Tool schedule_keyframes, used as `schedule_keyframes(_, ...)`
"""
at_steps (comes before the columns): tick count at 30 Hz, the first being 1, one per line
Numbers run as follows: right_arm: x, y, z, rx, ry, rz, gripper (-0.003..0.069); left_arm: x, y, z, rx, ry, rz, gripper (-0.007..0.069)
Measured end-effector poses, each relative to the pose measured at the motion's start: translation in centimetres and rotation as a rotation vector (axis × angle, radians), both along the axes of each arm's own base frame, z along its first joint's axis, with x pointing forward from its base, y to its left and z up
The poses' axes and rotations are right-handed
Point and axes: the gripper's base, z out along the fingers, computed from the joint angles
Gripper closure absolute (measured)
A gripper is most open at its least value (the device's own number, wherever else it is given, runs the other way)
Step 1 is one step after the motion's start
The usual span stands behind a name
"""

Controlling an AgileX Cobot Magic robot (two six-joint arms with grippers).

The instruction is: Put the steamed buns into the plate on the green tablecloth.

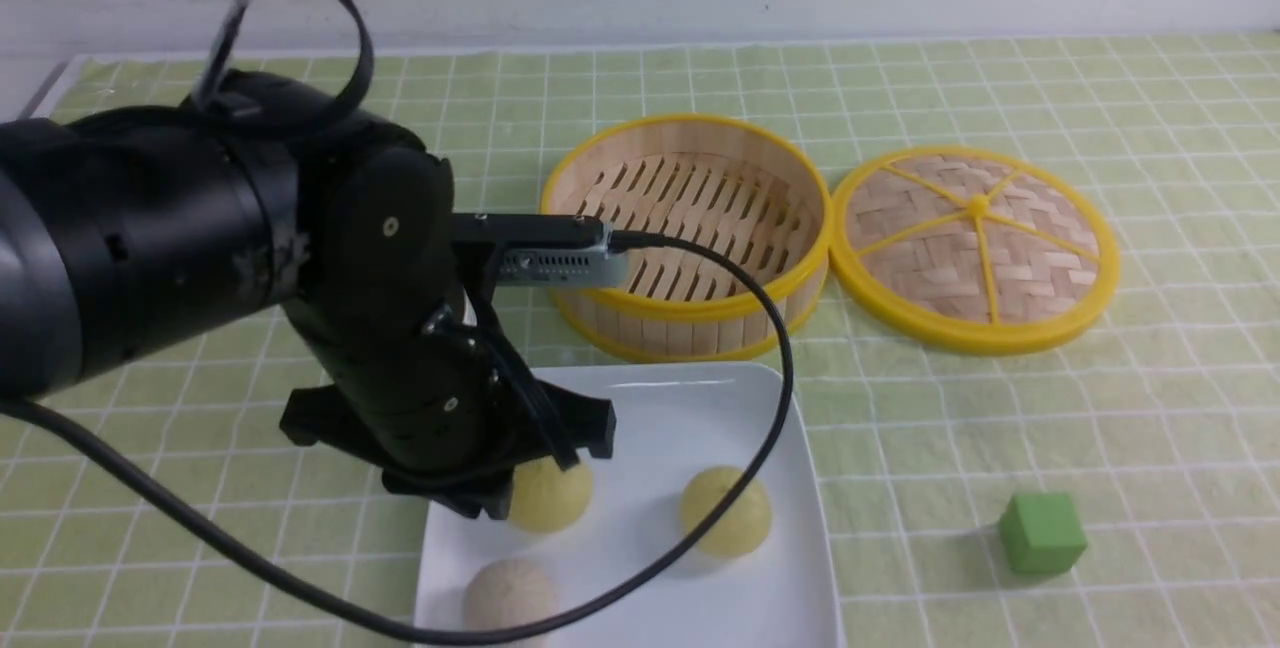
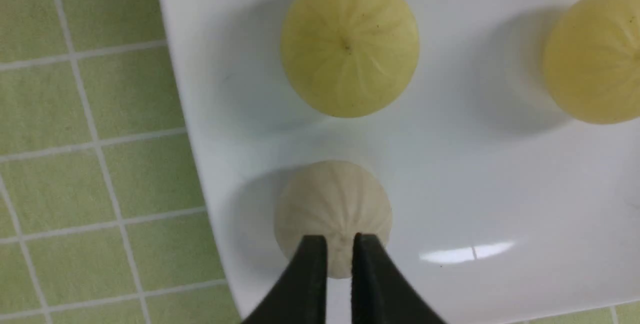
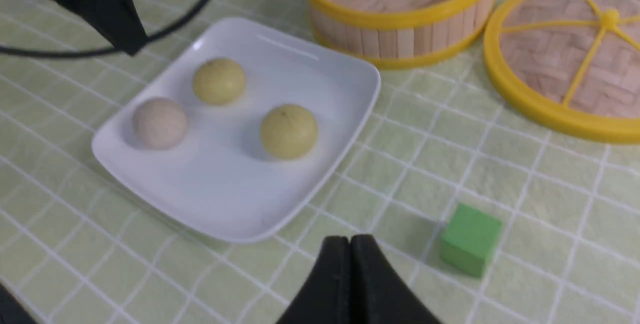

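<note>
All three steamed buns lie in the white plate on the green tablecloth: two pale yellow ones and a beige one. My left gripper hovers over the beige bun, its fingers drawn together to a thin slit with nothing between them. The yellow buns sit farther along the plate. My right gripper is shut and empty above the cloth, short of the plate and a green cube.
An empty bamboo steamer basket stands behind the plate, with its woven lid flat on the cloth to its right. The green cube sits right of the plate. The left arm's black cable hangs across the plate.
</note>
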Motion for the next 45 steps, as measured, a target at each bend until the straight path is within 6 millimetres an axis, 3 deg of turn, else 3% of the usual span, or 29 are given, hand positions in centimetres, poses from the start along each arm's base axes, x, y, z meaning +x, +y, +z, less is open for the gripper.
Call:
schedule_keyframes(4,0.3,0.4,0.1,0.065,-0.049,0.003,0.0673,0.1,0.0,0.0,-0.005,-0.005,0.002,0.0622)
schedule_keyframes(11,0.9,0.7,-0.1,0.118,-0.125,-0.005,0.0673,0.1,0.0,0.0,-0.006,-0.013,0.001,0.0622)
schedule_keyframes(34,0.8,0.6,-0.6,0.126,-0.138,-0.007,0.0664,0.6,0.2,0.1,0.029,-0.068,-0.021,0.0608)
schedule_keyframes(37,0.6,0.1,-2.3,0.124,-0.146,-0.053,0.0664,0.5,0.4,0.1,0.057,-0.062,-0.026,0.0608)
schedule_keyframes(41,0.7,-1.2,-6.7,0.040,-0.152,-0.223,0.0664,0.5,0.9,0.1,0.115,-0.066,-0.040,0.0606)
schedule_keyframes(42,0.7,-1.3,-6.9,0.033,-0.154,-0.232,0.0664,0.6,1.0,0.1,0.120,-0.071,-0.043,0.0606)
schedule_keyframes(43,0.6,-1.7,-8.9,0.003,-0.151,-0.298,0.0661,0.5,1.4,0.3,0.157,-0.077,-0.050,0.0606)
schedule_keyframes(44,0.6,-1.8,-9.1,0.000,-0.149,-0.306,0.0661,0.4,1.5,0.4,0.166,-0.073,-0.050,0.0606)
schedule_keyframes(45,0.6,-2.1,-10.9,-0.023,-0.134,-0.355,0.0659,0.2,2.1,0.8,0.214,-0.081,-0.056,0.0606)
